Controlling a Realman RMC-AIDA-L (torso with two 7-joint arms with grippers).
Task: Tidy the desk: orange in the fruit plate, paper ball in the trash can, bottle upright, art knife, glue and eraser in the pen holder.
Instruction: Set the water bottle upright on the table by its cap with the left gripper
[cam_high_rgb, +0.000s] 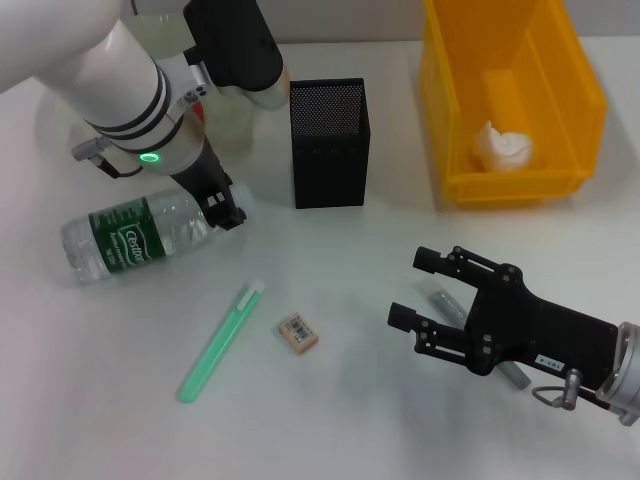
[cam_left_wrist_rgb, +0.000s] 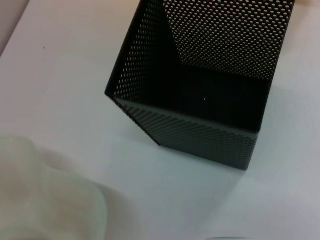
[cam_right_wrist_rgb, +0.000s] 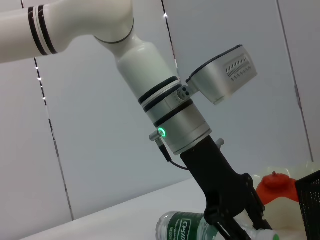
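The left gripper (cam_high_rgb: 228, 207) pinches the lying bottle (cam_high_rgb: 135, 238) at the cap end, nine o'clock of the pen holder (cam_high_rgb: 330, 143), while the right gripper (cam_high_rgb: 418, 288) hangs spread at five o'clock.

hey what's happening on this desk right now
A two-armed robot is tidying. Its left claw is down at the cap end of the bottle, which lies on its side. The right claw is open above a grey stick. The paper ball is in the trash can and the orange sits in the fruit plate. The glue and eraser lie on the desk; the pen holder looks empty.
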